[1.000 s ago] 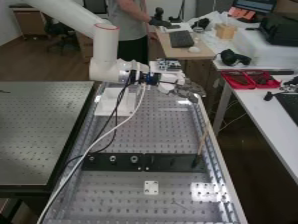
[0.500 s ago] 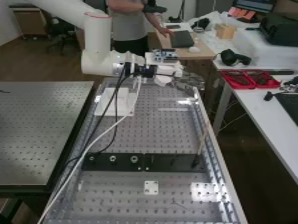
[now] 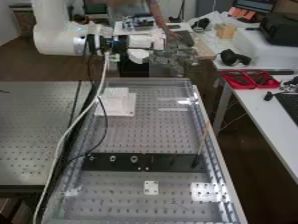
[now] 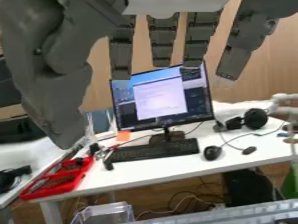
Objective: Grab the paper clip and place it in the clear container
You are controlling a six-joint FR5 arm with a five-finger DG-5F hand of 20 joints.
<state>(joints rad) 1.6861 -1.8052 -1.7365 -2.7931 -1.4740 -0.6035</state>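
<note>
Clear container (image 4: 106, 210) below robot hand (image 3: 174, 56), apart

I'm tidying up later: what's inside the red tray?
The red tray has dark items in it, too small to name. Whatever lies beneath them is covered, so I can't tell.

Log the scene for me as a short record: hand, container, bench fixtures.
hand: dark grey hand, fingers straight, raised near the bench's far end
container: clear plastic container, near the perforated metal bench
far-end fixture: white block, on the bench's left side in the high view
cross strip: black strip, spanning much of the bench
</note>
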